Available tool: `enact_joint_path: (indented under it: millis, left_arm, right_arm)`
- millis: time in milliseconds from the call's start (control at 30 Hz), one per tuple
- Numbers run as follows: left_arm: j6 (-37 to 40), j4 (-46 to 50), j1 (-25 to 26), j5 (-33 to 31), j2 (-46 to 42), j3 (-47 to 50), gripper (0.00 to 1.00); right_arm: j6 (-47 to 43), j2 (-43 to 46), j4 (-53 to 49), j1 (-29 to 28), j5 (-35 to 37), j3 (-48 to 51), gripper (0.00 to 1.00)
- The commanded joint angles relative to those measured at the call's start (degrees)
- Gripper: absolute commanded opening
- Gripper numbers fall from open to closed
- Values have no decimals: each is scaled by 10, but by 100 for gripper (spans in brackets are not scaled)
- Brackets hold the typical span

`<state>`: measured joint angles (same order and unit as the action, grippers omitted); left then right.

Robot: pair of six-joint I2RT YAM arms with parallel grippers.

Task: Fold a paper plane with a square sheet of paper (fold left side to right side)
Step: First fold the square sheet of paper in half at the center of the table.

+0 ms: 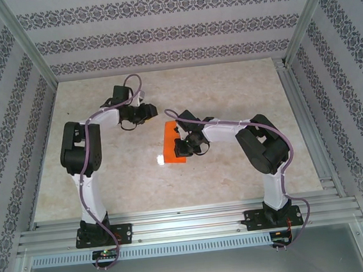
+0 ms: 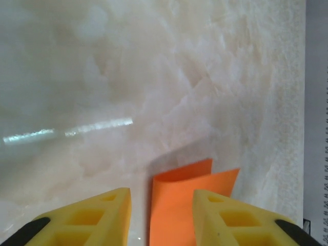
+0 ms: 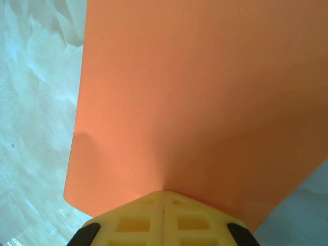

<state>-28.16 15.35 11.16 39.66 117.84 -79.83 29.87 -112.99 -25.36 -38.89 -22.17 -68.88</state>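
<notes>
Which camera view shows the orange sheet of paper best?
The right wrist view: the orange sheet is large and sharp there, with the shut right gripper touching it near one edge. The top external view shows it small, partly under that gripper. The left wrist view shows a curled part beyond the open left gripper.

Top view high above the table [image 1: 109, 181], looking down, wrist views close and low, all sharing the orange sheet [image 1: 169, 153]

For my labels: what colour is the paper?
The paper is plain bright orange, clearest in the right wrist view.
</notes>
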Motion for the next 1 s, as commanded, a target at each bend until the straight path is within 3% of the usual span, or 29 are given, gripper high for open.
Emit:
enact_joint_path:
  millis: [0, 333, 633, 967]
  left_arm:
    - [3, -52, 16, 34, -37, 54, 35]
    - [-23, -94, 90, 15, -1, 82, 29]
    - [-19, -87, 92, -8, 50, 45, 26]
    - [16, -17, 76, -60, 78, -27, 26]
  right_arm:
    - [-15, -42, -84, 0, 60, 23, 5]
    - [-17, -44, -89, 1, 63, 21, 5]
    - [-20, -47, -101, -6, 73, 14, 5]
    - [-21, -50, -107, -9, 78, 13, 5]
